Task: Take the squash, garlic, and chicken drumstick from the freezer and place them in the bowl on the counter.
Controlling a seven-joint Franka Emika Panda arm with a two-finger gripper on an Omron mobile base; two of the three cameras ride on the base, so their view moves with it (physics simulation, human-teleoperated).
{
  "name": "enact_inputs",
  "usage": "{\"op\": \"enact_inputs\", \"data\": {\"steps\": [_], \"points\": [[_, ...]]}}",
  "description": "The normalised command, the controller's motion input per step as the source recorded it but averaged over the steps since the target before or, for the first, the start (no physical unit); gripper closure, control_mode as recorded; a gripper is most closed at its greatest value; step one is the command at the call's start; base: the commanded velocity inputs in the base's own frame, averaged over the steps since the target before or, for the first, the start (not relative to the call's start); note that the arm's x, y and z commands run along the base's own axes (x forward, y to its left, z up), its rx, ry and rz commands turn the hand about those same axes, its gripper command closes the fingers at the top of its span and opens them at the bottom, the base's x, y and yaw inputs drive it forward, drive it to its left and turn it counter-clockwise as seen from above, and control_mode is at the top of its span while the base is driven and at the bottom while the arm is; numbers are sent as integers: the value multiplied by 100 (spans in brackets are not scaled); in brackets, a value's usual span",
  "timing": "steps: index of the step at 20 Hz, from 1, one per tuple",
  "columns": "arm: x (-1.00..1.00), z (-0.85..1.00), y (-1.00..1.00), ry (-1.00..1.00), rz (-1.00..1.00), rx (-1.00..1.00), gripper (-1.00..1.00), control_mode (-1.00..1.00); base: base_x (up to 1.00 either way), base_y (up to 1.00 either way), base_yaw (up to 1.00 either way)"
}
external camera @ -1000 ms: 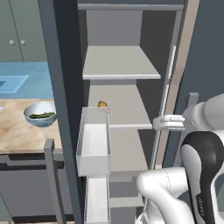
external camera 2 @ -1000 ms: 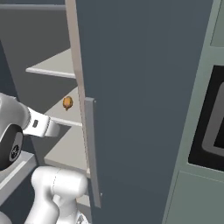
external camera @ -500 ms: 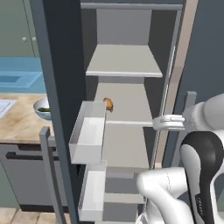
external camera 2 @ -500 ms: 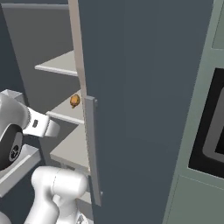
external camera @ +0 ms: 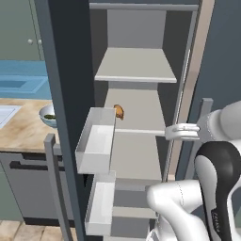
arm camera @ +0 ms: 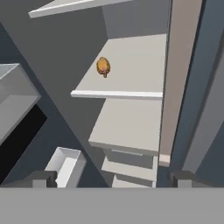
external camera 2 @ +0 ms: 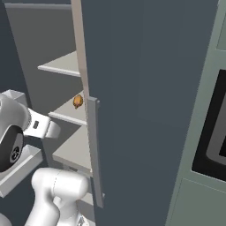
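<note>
freezer (external camera 2: 145, 88): dark door fills centre and right
chicken drumstick (external camera 2: 77, 101): on pale shelf (external camera 2: 68, 112), left of centre

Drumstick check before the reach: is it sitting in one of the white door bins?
No, the drumstick lies on a pale freezer shelf, apart from the white door bin.

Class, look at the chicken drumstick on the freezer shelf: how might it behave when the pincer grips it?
The chicken drumstick looks small and rounded, so it may roll on the flat shelf if nudged. Its smooth lumpy shape could slip between narrow fingertips.
</note>
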Motion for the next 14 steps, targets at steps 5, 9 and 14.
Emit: {"op": "enact_inputs", "data": {"steps": [5, 9, 14], "points": [[-5, 3, 31, -10, 8, -9, -100, -100, 0, 0, 0], [-3, 24, 11, -12, 7, -11, -100, -100, 0, 0, 0], [0, 8, 0, -11, 4, -6, -100, -100, 0, 0, 0]]}}
